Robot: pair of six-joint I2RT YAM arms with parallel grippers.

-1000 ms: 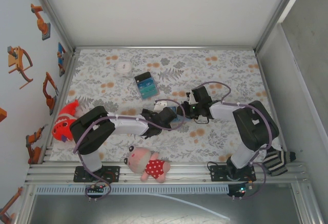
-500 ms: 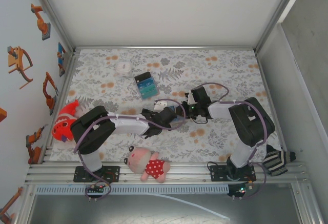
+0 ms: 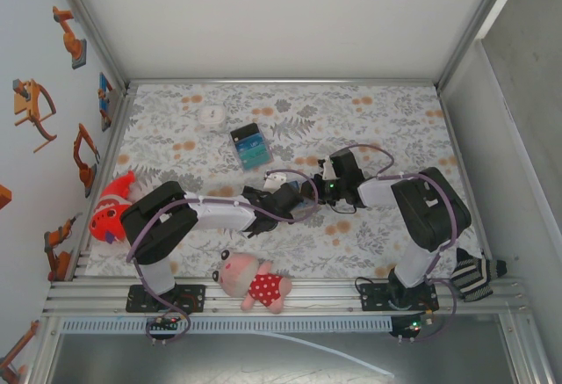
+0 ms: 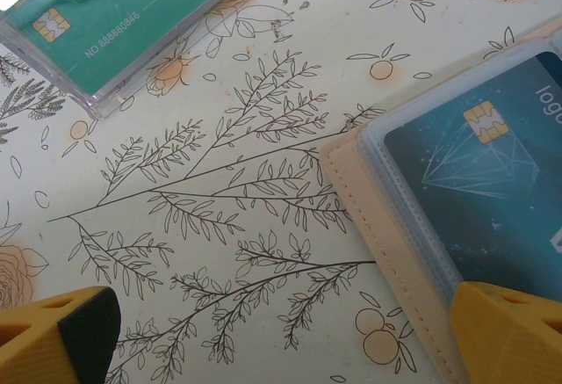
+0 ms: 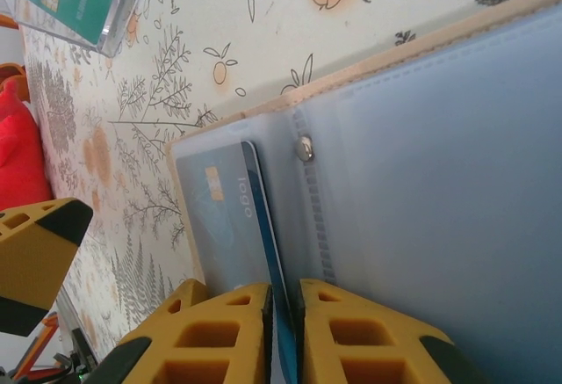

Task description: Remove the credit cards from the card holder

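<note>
Straddling the blue card edge-on with the right gripper, slightly open, likely to slide it from the card holder lying open mid-tabletop. Spreading the left gripper wide and empty, one finger over the tan border, seemingly to pin it.

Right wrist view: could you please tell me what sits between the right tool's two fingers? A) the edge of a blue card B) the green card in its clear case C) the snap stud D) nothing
A: the right tool is slightly open around the thin edge of the blue card at the open card holder.
</note>
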